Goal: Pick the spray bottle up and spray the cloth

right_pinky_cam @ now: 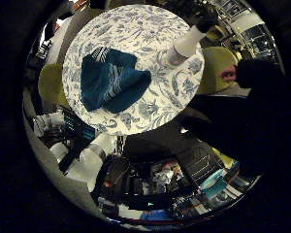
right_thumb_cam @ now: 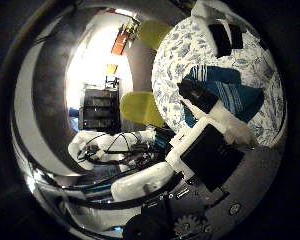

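Observation:
A folded teal cloth (right_pinky_cam: 111, 80) with pale stripes lies on a round table (right_pinky_cam: 150, 109) covered in a blue-and-white floral print. Near the table's rim, apart from the cloth, stands a white spray bottle (right_pinky_cam: 184, 46) with a black spray head (right_pinky_cam: 203, 19). My right hand (right_thumb_cam: 210, 145) hovers well above the table, off to one side of it. Its white and black fingers (right_thumb_cam: 197, 97) reach out loosely over the cloth and hold nothing. The bottle is out of sight in the thumb side view.
Yellow-green chairs (right_thumb_cam: 140, 107) (right_pinky_cam: 216, 63) stand around the table. A dark shelf unit (right_thumb_cam: 97, 110) sits by a bright doorway. Cluttered equipment and boxes (right_pinky_cam: 194, 170) lie on the floor beside the table.

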`<state>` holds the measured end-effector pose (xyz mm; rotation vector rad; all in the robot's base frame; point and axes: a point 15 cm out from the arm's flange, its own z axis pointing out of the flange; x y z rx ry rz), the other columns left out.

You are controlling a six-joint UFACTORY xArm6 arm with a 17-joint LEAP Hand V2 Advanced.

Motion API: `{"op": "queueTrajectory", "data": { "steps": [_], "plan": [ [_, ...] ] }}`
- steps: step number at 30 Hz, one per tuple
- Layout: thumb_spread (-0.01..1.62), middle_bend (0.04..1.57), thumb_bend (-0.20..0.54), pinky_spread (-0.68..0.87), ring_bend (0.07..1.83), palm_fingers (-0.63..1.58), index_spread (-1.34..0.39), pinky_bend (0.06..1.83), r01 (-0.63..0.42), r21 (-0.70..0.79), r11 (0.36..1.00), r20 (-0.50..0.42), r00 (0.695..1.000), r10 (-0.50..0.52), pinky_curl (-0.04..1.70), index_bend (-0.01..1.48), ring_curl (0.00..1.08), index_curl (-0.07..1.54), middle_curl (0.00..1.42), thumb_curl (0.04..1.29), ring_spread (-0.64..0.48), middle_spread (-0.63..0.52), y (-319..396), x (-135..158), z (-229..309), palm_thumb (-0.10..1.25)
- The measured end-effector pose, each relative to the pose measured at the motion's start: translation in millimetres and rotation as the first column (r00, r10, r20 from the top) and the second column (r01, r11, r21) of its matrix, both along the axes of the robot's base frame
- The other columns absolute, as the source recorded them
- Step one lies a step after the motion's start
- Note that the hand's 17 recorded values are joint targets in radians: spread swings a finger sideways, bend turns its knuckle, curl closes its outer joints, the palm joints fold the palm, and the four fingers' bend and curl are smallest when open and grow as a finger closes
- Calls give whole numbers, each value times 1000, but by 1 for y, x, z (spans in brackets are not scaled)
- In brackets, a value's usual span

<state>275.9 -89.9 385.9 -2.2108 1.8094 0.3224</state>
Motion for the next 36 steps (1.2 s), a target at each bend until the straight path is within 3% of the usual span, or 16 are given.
{"op": "queueTrajectory", "data": {
  "steps": [10,16,23,25,29,36],
  "plan": [
    [1116,659,-22,224,701,518,-378,209,36,-21,999,81,996,-34,864,394,433,646,588,425,-146,-169,-1,12,10,798],
    [1139,635,-26,192,754,474,-384,274,182,56,982,143,972,-189,873,219,443,575,573,409,-144,-181,-31,11,19,713],
    [1118,568,-44,155,806,401,-361,374,347,265,900,227,884,-408,879,163,448,469,540,330,-135,-159,-75,8,19,507],
    [1100,565,-36,150,801,383,-347,399,389,322,863,260,840,-476,879,166,444,449,535,314,-123,-147,-94,6,23,469],
    [1081,541,-27,161,795,317,-314,442,446,459,768,320,723,-612,869,169,435,408,516,299,-96,-100,-134,1,35,436],
    [1065,497,-24,274,678,183,-245,415,457,551,699,372,615,-695,776,173,384,368,472,289,10,-19,-180,-14,31,429]
  ]
}}
